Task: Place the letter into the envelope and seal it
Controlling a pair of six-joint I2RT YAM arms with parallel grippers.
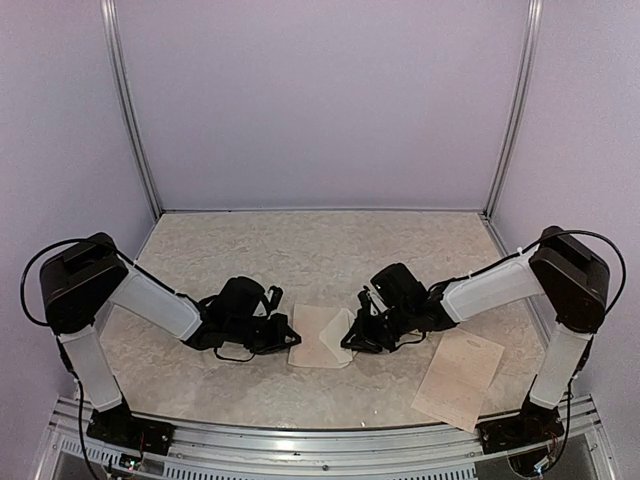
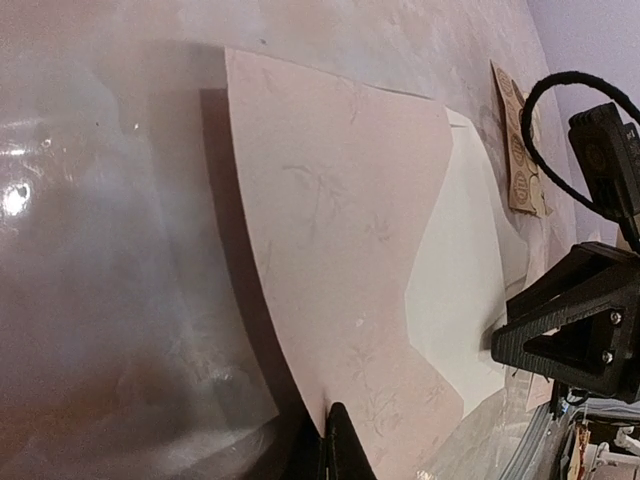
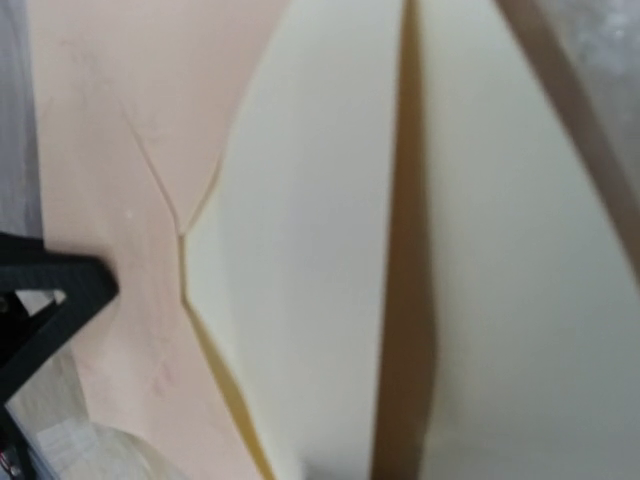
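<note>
The pale pink envelope point(image 1: 318, 338) lies at the table's middle between both grippers. My left gripper point(image 1: 289, 338) is shut on its left edge; in the left wrist view the jaws point(image 2: 336, 445) pinch the envelope point(image 2: 340, 240). A cream folded letter point(image 3: 320, 260) sits partly inside the envelope's mouth point(image 3: 110, 180) and also shows in the left wrist view point(image 2: 460, 290). My right gripper point(image 1: 353, 335) is at the envelope's right side holding the letter. Its fingertips are hidden under the sheet in the right wrist view.
A flat sheet lies at the near right by the right arm's base. A tan sheet of round stickers point(image 2: 515, 140) shows in the left wrist view. The left gripper's black finger point(image 3: 50, 290) shows at the right wrist view's left edge.
</note>
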